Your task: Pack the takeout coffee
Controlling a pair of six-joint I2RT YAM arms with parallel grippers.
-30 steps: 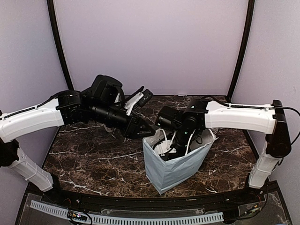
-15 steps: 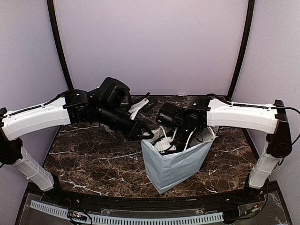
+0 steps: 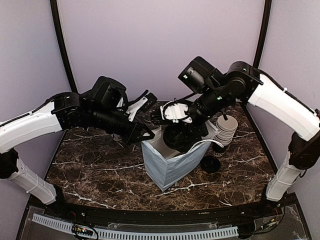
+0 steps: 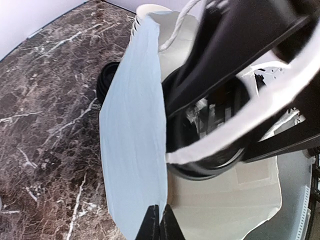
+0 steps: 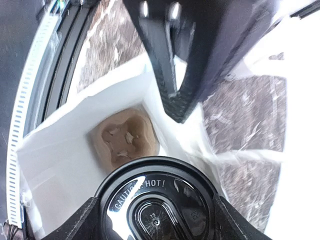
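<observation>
Seen from above, the right end effector (image 3: pixel 181 134) grips the takeout coffee (image 3: pixel 176 142) by its sides over the mouth of the paper bag (image 3: pixel 167 170). The left end effector (image 3: pixel 146 135) is closed on the bag's rim at 10 o'clock. The left wrist view adds a white cord handle (image 4: pixel 215 146) lying across the cup; I judge it could snag and tip the cup. Only the right wrist view shows a brown tray (image 5: pixel 125 140) on the bag floor, at 11 o'clock from the lid, where the cup may land crooked.

Coffee (image 5: pixel 157 200): glossy plstc lid; bag (image 3: pixel 170 167): matt paper.
</observation>
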